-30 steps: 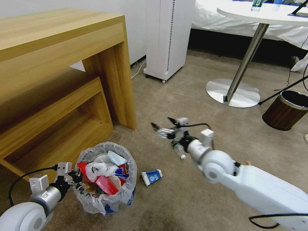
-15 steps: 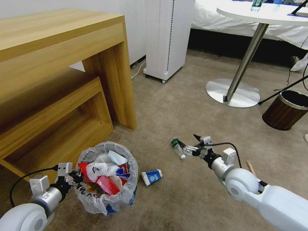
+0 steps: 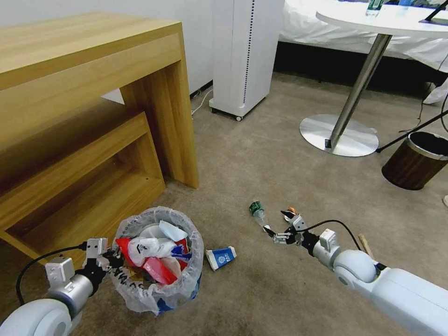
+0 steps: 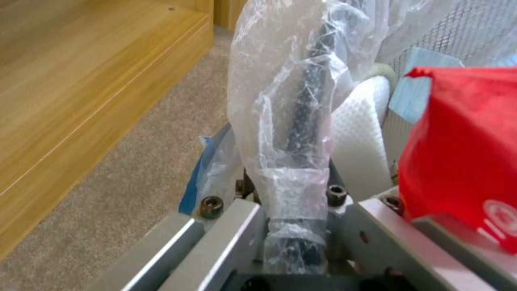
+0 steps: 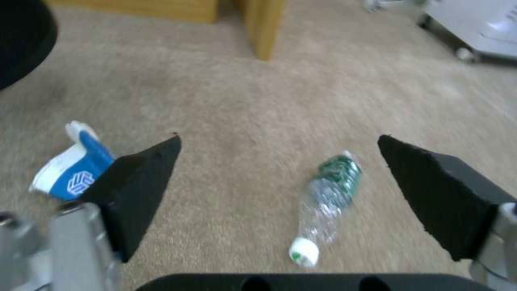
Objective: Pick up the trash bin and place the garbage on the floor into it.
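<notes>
The trash bin (image 3: 140, 298), lined with a crinkly white bag and full of litter, is at the lower left of the head view. My left gripper (image 3: 111, 259) is shut on its near rim; in the left wrist view the left gripper (image 4: 295, 194) pinches the bag-covered bin rim (image 4: 304, 109) beside a red wrapper (image 4: 463, 161). Garbage on the carpet includes a green-label bottle (image 3: 257, 213), a blue-white carton (image 3: 220, 256) and a wooden stick (image 3: 365, 245). My right gripper (image 3: 276, 222) hovers low and open just to the right of the bottle's cap. In the right wrist view the right gripper (image 5: 278, 141) frames the bottle (image 5: 328, 190), with the carton (image 5: 75, 169) to one side.
A wooden desk (image 3: 93, 84) with a low shelf stands at the left, right behind the trash bin. A white appliance (image 3: 245, 56) on wheels, a round table's metal base (image 3: 338, 134) and a brown wood-grain bin (image 3: 413, 161) are farther back. Open carpet lies between them.
My right arm has come down and drawn back toward me, from above the bottle to low beside its cap, fingers still open. The left gripper and trash bin have shifted slightly.
</notes>
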### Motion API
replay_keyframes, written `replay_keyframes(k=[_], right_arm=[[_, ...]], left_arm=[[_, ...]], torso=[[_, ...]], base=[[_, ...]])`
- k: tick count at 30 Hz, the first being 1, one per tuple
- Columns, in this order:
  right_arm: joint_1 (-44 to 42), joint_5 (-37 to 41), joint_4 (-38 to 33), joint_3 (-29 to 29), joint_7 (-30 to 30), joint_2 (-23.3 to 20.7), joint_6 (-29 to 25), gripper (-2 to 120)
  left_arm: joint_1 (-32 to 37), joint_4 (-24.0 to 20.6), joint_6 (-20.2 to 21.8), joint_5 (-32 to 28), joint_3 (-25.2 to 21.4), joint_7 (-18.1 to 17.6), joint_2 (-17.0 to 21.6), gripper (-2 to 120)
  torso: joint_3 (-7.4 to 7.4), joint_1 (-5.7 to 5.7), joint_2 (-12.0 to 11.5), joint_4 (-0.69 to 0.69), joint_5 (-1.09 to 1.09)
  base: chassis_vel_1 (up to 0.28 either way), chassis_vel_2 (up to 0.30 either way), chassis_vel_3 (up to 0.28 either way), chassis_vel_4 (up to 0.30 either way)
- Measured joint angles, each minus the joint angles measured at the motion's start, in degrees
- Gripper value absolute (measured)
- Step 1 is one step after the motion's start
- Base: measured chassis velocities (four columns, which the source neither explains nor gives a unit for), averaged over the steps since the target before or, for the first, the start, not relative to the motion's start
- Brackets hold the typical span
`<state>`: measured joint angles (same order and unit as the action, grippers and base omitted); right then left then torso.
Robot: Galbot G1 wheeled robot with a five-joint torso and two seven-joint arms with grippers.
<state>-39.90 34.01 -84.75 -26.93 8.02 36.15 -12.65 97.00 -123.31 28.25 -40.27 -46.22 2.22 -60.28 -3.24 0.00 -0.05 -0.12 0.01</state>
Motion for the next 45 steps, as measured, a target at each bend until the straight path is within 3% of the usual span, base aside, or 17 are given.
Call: replay_keyframes(k=[3,7,8,11,15,19,30,45], right_arm=[[7.12,-4.03,5.41,-6.86,4.75,3.62,-3.35,84],[12.97,-4.08,7.02,-13.56,6.39,6.35,-3.21,78],[12.97,-4.08,7.02,-13.56,6.39,6.35,-3.21,78],[19.78,-2.93,10.88,-22.28,6.35,10.07,-2.66,77],[25.04,-1.76,15.73,-28.93,6.75,13.23,-2.54,77],[27.06,-1.12,20.18,-32.58,8.02,15.39,-3.12,77],[27.01,-0.91,26.27,-36.66,9.28,20.11,-5.05,70],[24.27,-1.38,34.68,-37.66,10.00,28.45,-7.08,58]], left_arm=[[0.53,-0.07,0.00,0.15,-0.19,0.04,-0.28,1],[0.42,-0.11,-0.01,0.17,-0.30,0.03,-0.57,1],[0.42,-0.11,-0.01,0.17,-0.30,0.03,-0.57,1],[0.04,0.15,-0.12,0.33,-0.25,0.02,-1.09,1],[-0.26,0.72,-0.53,0.39,-0.25,0.01,-1.54,1],[-0.58,1.17,-0.87,0.40,-0.26,0.00,-1.77,1],[-1.36,2.40,-1.33,0.28,-0.18,0.06,-1.96,1],[-1.33,3.10,-1.95,0.21,-0.17,0.19,-2.21,1]], torso=[[0.00,0.00,0.00,0.02,0.00],[0.00,0.00,0.00,0.00,-0.03],[0.00,0.00,0.00,0.00,-0.03],[0.00,0.00,0.00,0.01,0.01],[0.00,0.00,0.00,0.02,-0.03],[0.00,0.00,0.00,0.01,-0.02],[0.00,0.01,0.00,0.01,-0.01],[0.01,0.00,0.00,0.01,-0.01]], base=[[0.000,0.000,0.000,0.000],[0.000,0.000,0.000,0.000],[0.000,0.000,0.000,0.000],[0.000,0.000,0.000,0.000],[0.000,0.000,0.000,0.000],[0.000,0.000,0.000,0.000],[0.000,0.000,0.000,0.000],[0.000,0.000,0.000,0.000]])
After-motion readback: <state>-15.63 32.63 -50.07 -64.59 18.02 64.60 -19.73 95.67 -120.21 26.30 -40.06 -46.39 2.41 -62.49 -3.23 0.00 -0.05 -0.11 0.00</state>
